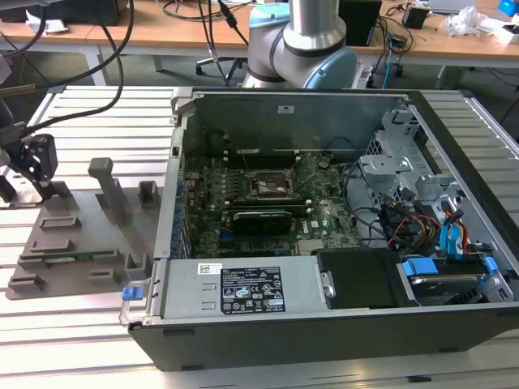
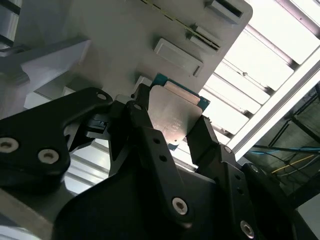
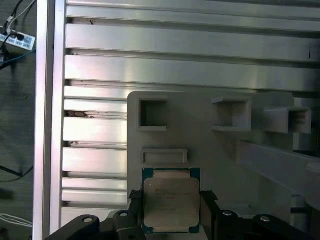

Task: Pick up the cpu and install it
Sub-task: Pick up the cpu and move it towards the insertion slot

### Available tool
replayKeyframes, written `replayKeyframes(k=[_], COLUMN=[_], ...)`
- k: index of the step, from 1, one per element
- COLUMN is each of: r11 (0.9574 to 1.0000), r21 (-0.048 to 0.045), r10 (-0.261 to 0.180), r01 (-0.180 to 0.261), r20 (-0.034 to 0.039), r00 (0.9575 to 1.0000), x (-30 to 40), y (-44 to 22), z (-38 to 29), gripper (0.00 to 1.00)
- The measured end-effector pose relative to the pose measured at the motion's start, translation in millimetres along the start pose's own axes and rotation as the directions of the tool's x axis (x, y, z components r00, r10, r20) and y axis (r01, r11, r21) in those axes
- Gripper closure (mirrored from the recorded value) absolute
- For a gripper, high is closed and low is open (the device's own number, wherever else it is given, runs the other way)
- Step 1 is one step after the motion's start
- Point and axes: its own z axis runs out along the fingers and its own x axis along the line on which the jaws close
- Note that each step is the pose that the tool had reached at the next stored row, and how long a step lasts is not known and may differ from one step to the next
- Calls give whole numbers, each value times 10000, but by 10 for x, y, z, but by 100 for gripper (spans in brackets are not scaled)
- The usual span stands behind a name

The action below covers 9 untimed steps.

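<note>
Your pincer [image 3: 171, 199] was clamped. It straddled the cpu [image 3: 169, 200], which was held up near a corner of the grey fixture [image 3: 210, 155], centred in the pincer with its edges square to it.

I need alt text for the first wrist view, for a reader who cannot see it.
The tool grips the cpu, a square chip with a silver-grey top, by two opposite edges, over a grey holder plate with rectangular pockets. The plate lies on a ribbed metal table.
</note>
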Motion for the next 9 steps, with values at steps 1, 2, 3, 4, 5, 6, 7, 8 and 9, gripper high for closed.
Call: replayKeyframes(k=[1,2,3,4,5,6,7,8,9], r11=[10000,10000,10000,10000,10000,10000,10000,10000,10000], r21=[0,0,0,0,0,-1,0,0,0], r10=[0,0,0,0,0,0,0,0,0], r01=[0,0,0,0,0,0,0,0,0], r20=[1,1,0,1,0,1,1,1,1], r00=[10000,10000,10000,10000,10000,10000,10000,10000,10000], x=[0,0,0,-1,-1,-1,-1,-1,-2], y=[0,-1,-1,-1,-1,-1,-2,-2,-3], z=[-5,-12,-19,-28,-35,-43,-49,-64,-80], gripper=[45,45,45,45,45,45,45,45,45])
